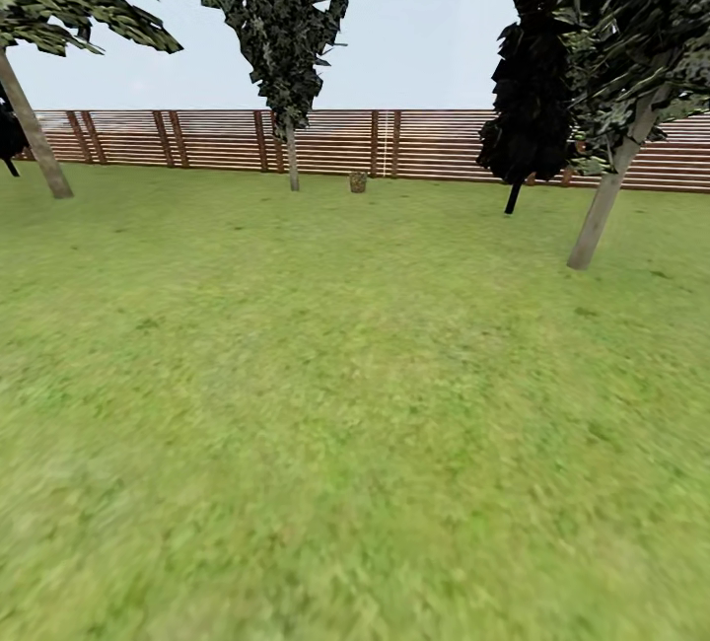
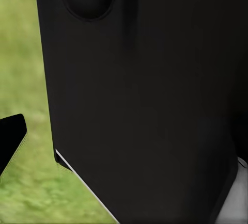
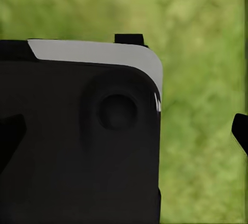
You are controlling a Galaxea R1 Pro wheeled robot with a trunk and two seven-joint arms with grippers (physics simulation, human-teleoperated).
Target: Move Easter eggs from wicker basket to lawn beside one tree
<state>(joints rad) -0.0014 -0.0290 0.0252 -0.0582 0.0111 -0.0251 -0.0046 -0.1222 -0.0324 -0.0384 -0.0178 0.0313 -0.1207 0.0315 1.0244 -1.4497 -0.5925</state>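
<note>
Far across the lawn (image 1: 355,404), the wicker basket (image 1: 357,182) shows as a tiny brown shape close to the fence. It is too small for any Easter eggs to be made out. A tree (image 1: 292,160) with a thin pale trunk stands just left of the basket. In the left wrist view my left gripper (image 2: 124,136) has one black fingertip (image 2: 13,131) at the frame's edge over grass. My right gripper (image 3: 126,133) is open, its fingertips (image 3: 240,131) far apart, holding nothing. The black robot body lies behind both grippers.
A brown slat fence (image 1: 424,143) closes the garden's far side. A leaning pale-trunked tree (image 1: 603,202) stands at the right, with a very dark tree (image 1: 523,118) beside it. Another pale-trunked tree (image 1: 35,138) stands at the far left. Open grass stretches to the basket.
</note>
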